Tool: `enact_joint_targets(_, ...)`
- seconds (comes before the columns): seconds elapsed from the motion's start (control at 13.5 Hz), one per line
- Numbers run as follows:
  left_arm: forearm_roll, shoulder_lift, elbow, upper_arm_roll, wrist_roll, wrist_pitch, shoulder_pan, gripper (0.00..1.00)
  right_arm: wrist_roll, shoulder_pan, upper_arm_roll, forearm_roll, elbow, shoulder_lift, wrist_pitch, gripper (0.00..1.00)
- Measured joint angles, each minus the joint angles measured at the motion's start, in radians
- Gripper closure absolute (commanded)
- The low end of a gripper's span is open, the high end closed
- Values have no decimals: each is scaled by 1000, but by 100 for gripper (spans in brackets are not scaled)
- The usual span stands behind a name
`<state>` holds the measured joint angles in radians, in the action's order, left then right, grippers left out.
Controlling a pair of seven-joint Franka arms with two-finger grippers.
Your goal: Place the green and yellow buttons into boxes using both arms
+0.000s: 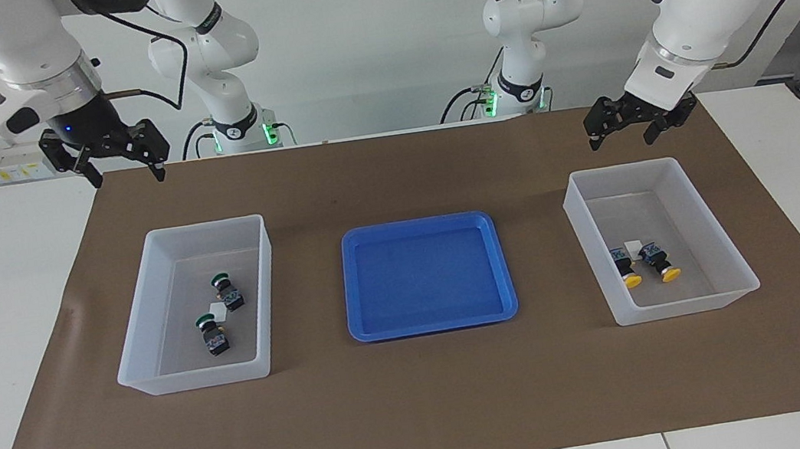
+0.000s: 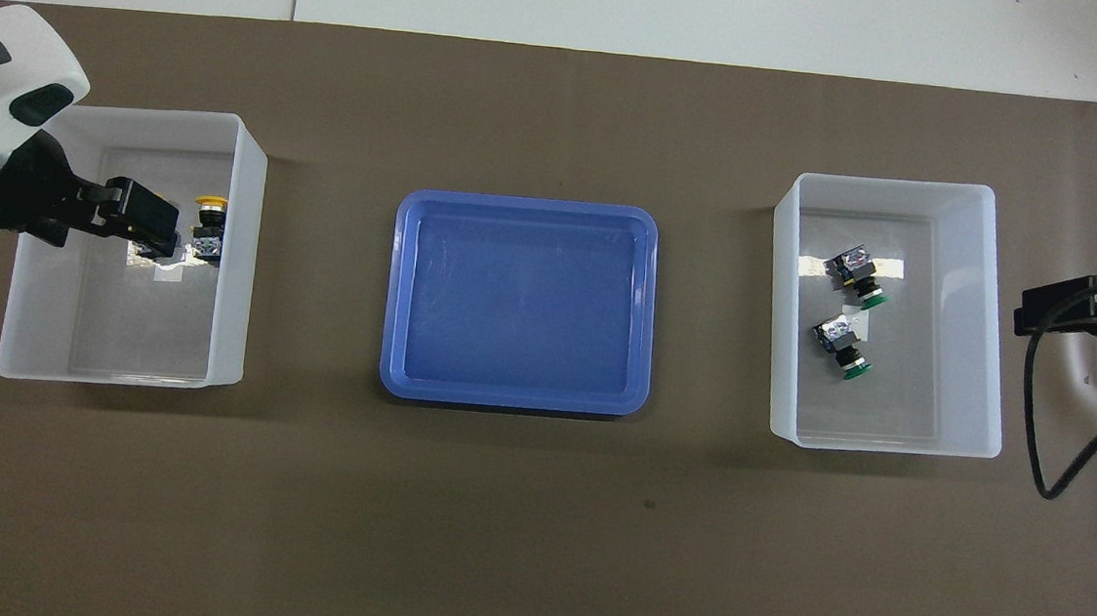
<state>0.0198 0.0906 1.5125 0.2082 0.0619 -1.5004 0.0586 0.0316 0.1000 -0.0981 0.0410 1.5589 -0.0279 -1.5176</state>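
Observation:
Two green buttons (image 1: 227, 290) (image 1: 212, 336) lie in the translucent box (image 1: 203, 226) at the right arm's end; they also show in the overhead view (image 2: 859, 279) (image 2: 844, 346). Two yellow buttons (image 1: 626, 268) (image 1: 660, 261) lie side by side in the box (image 1: 624, 168) at the left arm's end. In the overhead view one yellow button (image 2: 210, 221) shows and the other is hidden under the gripper. My right gripper (image 1: 123, 172) is open and empty, raised high above the table. My left gripper (image 1: 622, 137) is open and empty, raised over its box.
A blue tray (image 1: 432, 324) with nothing in it sits at the middle of the brown mat (image 1: 424, 407), between the two boxes. A small white slip lies in each box. White table borders the mat.

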Motion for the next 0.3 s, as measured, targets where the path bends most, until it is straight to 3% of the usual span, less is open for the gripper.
enact_joint_targets(0.3,-1,-6,-2,-1,0,-1,0,0,0,0,0,0,0,-1,0,0)
